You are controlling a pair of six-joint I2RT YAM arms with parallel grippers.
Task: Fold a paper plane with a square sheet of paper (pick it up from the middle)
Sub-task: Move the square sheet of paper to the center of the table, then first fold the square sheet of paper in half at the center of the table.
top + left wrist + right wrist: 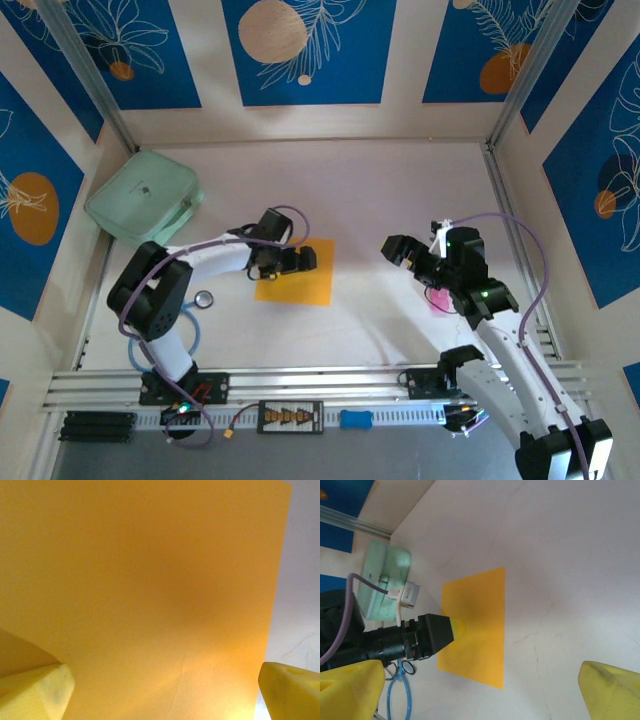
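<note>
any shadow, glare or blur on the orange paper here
Left wrist: the square sheet of paper carries a soft shadow mid-frame and a bright patch low down; right wrist: its own yellow fingertips blurred, paper sharp; top external: sharp throughout.

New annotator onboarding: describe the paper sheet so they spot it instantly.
On the white table, look from the mint-green case in the far-left corner toward the middle, under the left gripper. The square sheet of paper lies flat there: orange-yellow, unlike the small pink object under the right arm.

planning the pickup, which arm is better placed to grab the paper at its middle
Likely left: the left fingers stand open over the square sheet of paper; the right fingers are off to its side.
</note>
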